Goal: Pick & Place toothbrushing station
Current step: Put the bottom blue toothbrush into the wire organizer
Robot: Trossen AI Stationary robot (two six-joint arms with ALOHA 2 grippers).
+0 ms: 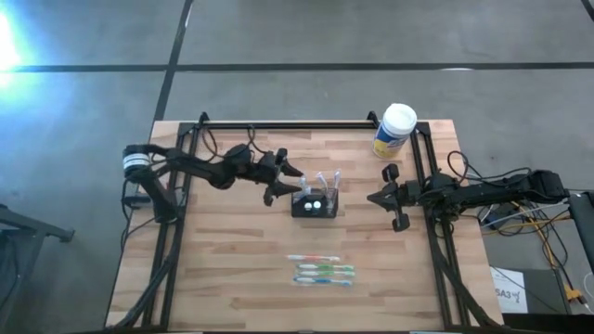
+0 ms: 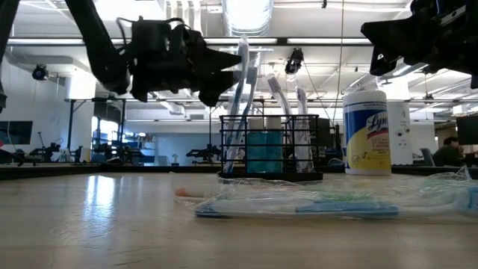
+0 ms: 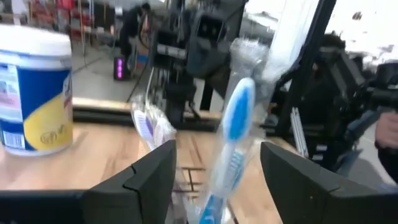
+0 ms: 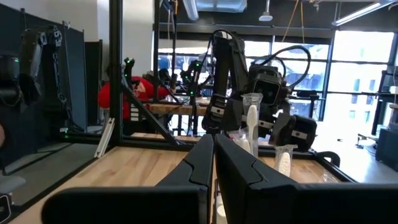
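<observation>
Left gripper open beside the caddy, fingers apart around a wrapped toothbrush. Right gripper closed, empty, waiting right of it.

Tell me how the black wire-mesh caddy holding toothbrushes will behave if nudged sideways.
The black wire-mesh caddy looks light, so it would probably slide on the smooth wooden table. The upright wrapped toothbrushes rise well above its rim, so it may tip.

1. Bright overhead ceiling lights glare white in the low view.
2. A white glare patch sits on the floor beyond the table's far left corner.
3. The left wrist view is blurred throughout.
</observation>
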